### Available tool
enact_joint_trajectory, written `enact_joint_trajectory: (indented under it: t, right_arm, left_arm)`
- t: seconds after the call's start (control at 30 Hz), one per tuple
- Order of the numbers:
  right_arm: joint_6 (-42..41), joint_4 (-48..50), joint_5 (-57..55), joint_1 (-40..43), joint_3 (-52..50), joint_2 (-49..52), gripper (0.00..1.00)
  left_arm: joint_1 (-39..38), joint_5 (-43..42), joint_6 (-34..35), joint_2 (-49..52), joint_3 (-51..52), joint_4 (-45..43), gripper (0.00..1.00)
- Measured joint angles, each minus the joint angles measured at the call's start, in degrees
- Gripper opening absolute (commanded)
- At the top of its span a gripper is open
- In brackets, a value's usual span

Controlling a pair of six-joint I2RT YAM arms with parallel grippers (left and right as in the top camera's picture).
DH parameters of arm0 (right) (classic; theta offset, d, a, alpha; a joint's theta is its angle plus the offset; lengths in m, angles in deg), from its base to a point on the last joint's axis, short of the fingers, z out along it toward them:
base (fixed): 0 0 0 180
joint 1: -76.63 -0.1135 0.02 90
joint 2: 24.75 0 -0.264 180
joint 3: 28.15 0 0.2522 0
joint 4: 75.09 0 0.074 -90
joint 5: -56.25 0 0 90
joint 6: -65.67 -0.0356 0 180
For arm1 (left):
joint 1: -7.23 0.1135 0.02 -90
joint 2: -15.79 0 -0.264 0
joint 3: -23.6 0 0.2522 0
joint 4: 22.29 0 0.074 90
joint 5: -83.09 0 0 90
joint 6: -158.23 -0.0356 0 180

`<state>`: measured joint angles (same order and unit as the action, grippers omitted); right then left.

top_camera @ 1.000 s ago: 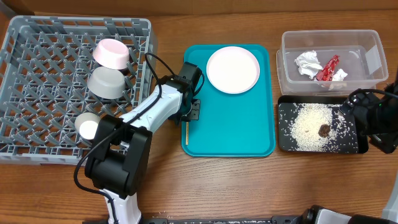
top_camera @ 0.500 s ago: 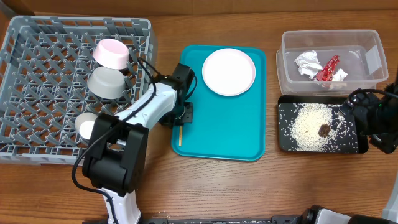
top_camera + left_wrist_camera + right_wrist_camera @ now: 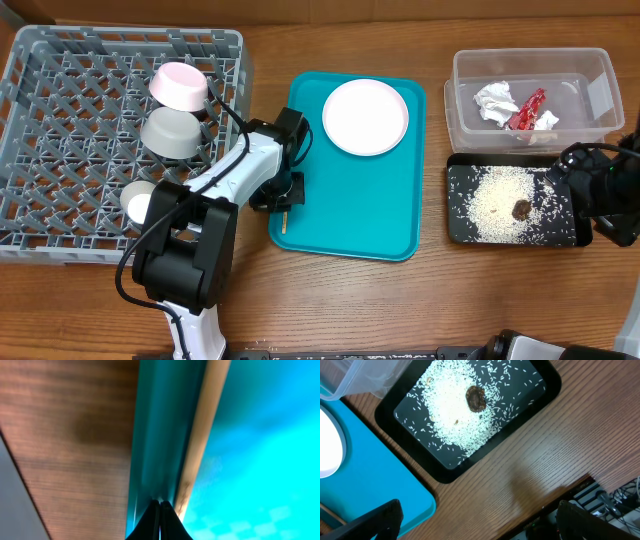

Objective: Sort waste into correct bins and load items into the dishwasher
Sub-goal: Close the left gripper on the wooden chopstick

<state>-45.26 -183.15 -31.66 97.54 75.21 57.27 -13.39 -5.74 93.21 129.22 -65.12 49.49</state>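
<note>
Both jaws of the left gripper [image 3: 160,510] are pressed together, gripping nothing visible, at the teal tray's [image 3: 350,200] left rim. The wooden stick [image 3: 202,435] lies just beside the tips, inside that rim. The right gripper [image 3: 477,525] is spread wide, off the tray's right side.

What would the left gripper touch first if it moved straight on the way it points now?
Probably the side wall of the teal tray: the left gripper, tips closed, sits right at it in the wrist view. The thin wooden stick lies just beside that line; depth is unclear.
</note>
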Motion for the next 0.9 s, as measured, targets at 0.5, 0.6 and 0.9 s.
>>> enact_joint_trajectory:
  t: [0.5,0.6,0.9]
  right_arm:
    - [0.0,0.07,0.0,0.0,0.0,0.0,1.0]
    - [0.02,0.13,-0.02,0.0,0.0,0.0,1.0]
    - [-0.02,0.15,-0.02,0.0,0.0,0.0,1.0]
  left_arm:
    - [0.0,-1.57,0.22,0.02,0.37,12.66,0.04]
    - [0.0,-2.01,0.2,0.07,0.79,12.76,0.04]
    - [-0.35,-3.23,0.22,0.04,1.33,12.35,0.04]
